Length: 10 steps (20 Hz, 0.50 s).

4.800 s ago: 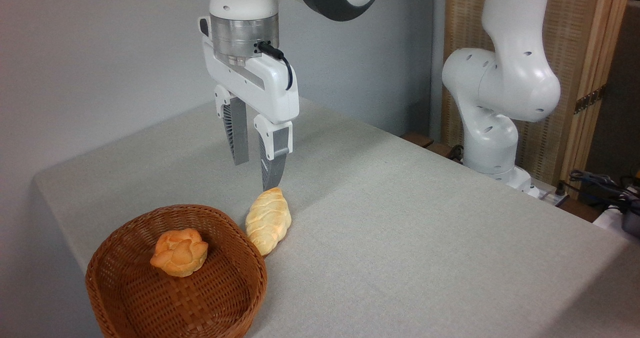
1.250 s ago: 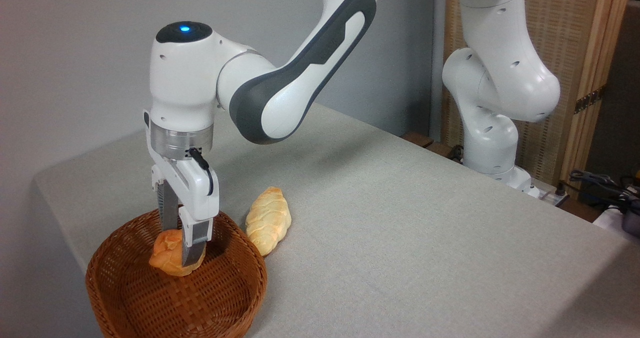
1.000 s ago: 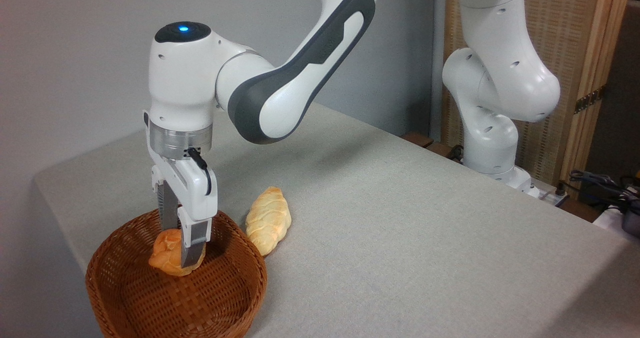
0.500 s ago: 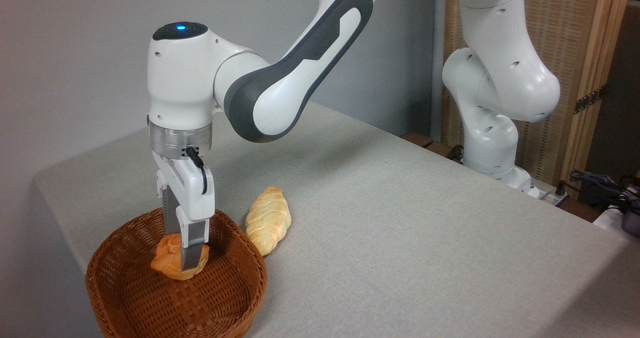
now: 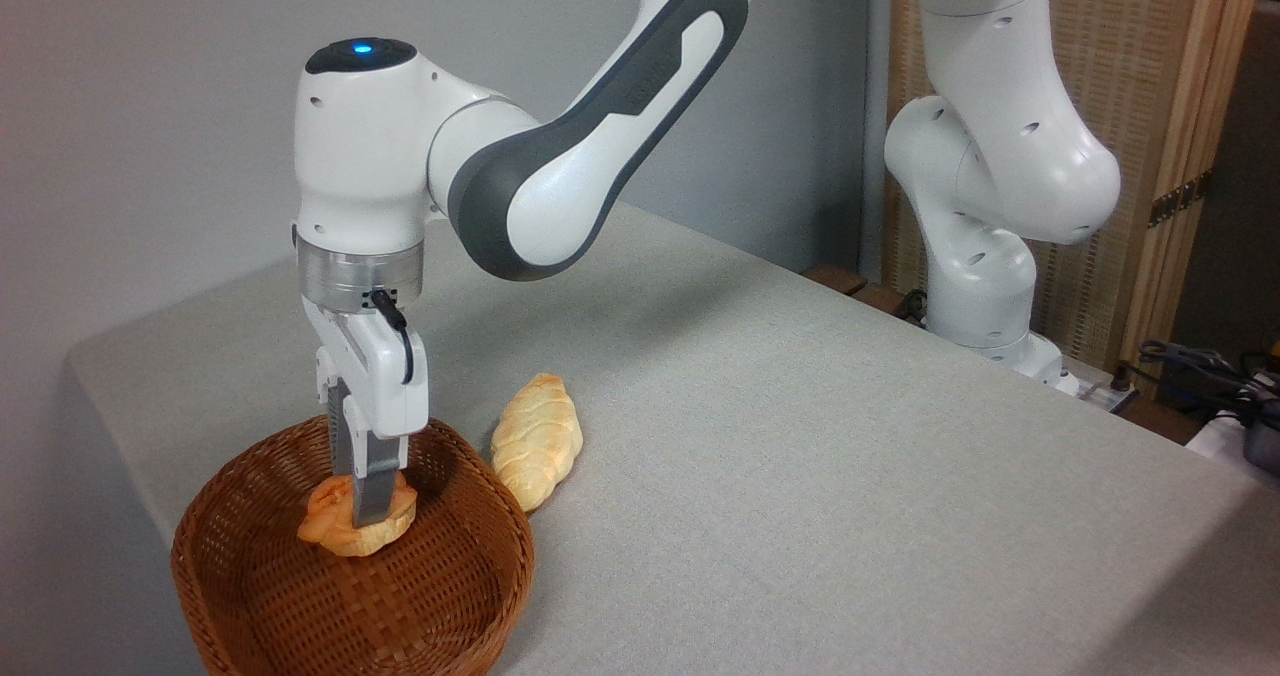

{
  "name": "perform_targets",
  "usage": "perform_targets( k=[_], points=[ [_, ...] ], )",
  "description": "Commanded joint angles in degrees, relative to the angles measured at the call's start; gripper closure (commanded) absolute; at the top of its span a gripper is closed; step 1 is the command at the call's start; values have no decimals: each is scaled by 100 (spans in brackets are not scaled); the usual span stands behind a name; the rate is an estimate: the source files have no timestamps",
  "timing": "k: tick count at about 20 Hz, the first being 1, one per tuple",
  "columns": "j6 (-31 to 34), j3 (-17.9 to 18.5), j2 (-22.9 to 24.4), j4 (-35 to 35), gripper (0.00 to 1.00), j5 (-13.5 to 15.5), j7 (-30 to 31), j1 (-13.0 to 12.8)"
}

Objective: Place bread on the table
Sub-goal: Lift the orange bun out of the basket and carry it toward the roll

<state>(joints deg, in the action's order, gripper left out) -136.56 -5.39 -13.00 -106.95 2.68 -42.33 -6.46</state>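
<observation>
Claw point(image 5: 362, 511) pinching bread point(image 5: 340, 531), inside basket point(image 5: 250, 596)

My glossy white plastic arm point(image 5: 560, 166) ends in a brushed metal wrist ring point(image 5: 360, 278). Below, the brown woven wicker basket point(image 5: 440, 596) looks rough, and the light grey cloth-like table point(image 5: 820, 456) is matt. The orange-brown lobed bun point(image 5: 325, 526) has a smooth, faintly shiny crust.

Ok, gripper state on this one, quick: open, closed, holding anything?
Gripper: closed on the bread, the small orange-brown bun, inside the wicker basket. The bun is still on the basket floor.
</observation>
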Motion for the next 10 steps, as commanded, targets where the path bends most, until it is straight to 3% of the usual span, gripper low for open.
perform_targets(
  k=[1, 6, 10],
  points=[
    [60, 29, 191, 34, 61, -57, 93, 14],
    [699, 64, 912, 25, 61, 22, 286, 14],
    [1779, 64, 1352, -10, 55, 92, 603, 14]
  ],
)
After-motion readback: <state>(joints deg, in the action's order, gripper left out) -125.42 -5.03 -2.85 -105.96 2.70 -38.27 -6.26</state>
